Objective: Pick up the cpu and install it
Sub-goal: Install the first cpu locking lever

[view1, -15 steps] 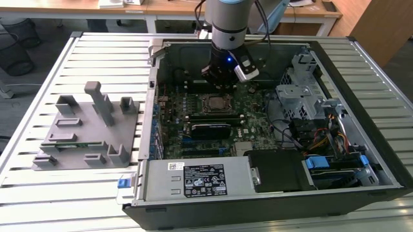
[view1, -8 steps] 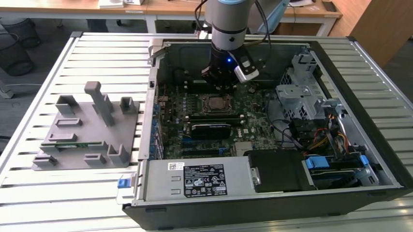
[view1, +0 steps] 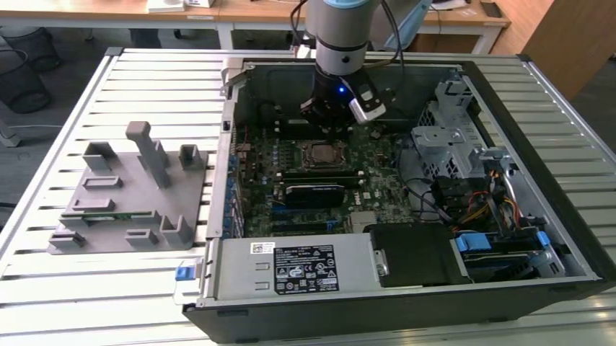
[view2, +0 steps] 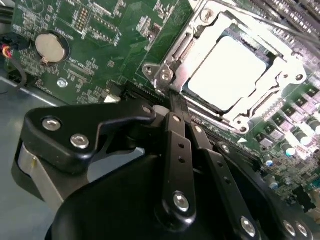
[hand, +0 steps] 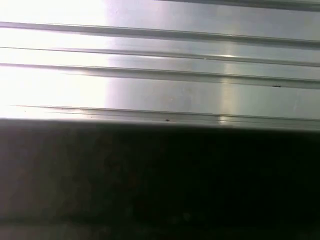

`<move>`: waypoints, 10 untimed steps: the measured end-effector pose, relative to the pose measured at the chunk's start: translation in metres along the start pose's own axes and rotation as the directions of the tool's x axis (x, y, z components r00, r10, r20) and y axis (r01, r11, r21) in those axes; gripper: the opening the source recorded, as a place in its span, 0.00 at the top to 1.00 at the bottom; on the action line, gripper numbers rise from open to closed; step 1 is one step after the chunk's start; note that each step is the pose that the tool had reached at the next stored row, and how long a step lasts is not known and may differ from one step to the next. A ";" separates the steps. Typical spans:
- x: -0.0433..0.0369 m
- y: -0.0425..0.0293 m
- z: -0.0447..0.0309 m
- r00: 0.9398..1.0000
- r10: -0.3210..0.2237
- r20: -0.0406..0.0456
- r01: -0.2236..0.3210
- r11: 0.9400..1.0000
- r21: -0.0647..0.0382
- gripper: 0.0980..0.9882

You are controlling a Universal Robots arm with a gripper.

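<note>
The cpu, a pale silver square, lies flat inside the motherboard socket, with the metal frame around its edges. In the exterior view the socket sits mid-board in the open computer case. My gripper hangs just above the socket's edge, its black fingers pressed together with nothing between them. In the second wrist view its tips come down by the frame's corner beside the cpu. The exterior view has the gripper right over the far side of the socket.
A grey plastic holder stands on the slatted metal table at the exterior view's left. The case wall, a power supply, a drive cage and cables surround the board. A coin battery lies near the socket.
</note>
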State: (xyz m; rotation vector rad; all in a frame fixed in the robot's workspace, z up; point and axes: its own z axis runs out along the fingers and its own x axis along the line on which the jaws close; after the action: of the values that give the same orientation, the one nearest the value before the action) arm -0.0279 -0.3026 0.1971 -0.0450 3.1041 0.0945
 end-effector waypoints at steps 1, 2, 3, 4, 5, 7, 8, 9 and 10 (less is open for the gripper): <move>0.0000 0.0000 -0.0031 1.000 0.000 -0.001 0.000 1.000 0.001 0.99; 0.0000 -0.0001 -0.0062 1.000 0.000 -0.001 0.000 1.000 0.002 0.99; -0.0001 0.0001 -0.0087 1.000 0.000 -0.001 0.000 1.000 0.002 0.99; -0.0002 0.0002 -0.0103 1.000 0.000 -0.001 0.000 1.000 0.002 0.99; -0.0002 0.0001 -0.0105 1.000 0.000 -0.001 0.000 1.000 0.002 0.99; -0.0002 -0.0011 -0.0106 1.000 0.000 -0.001 0.000 1.000 0.002 0.99; -0.0003 -0.0016 -0.0106 1.000 0.000 -0.001 0.000 1.000 0.002 0.99; -0.0003 -0.0019 -0.0106 1.000 0.000 -0.001 0.000 1.000 0.002 0.99; -0.0004 -0.0023 -0.0106 1.000 0.000 -0.001 0.000 1.000 0.002 0.99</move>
State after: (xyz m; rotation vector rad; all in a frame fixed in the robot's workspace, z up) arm -0.0278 -0.3056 0.2076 -0.0452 3.1054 0.0909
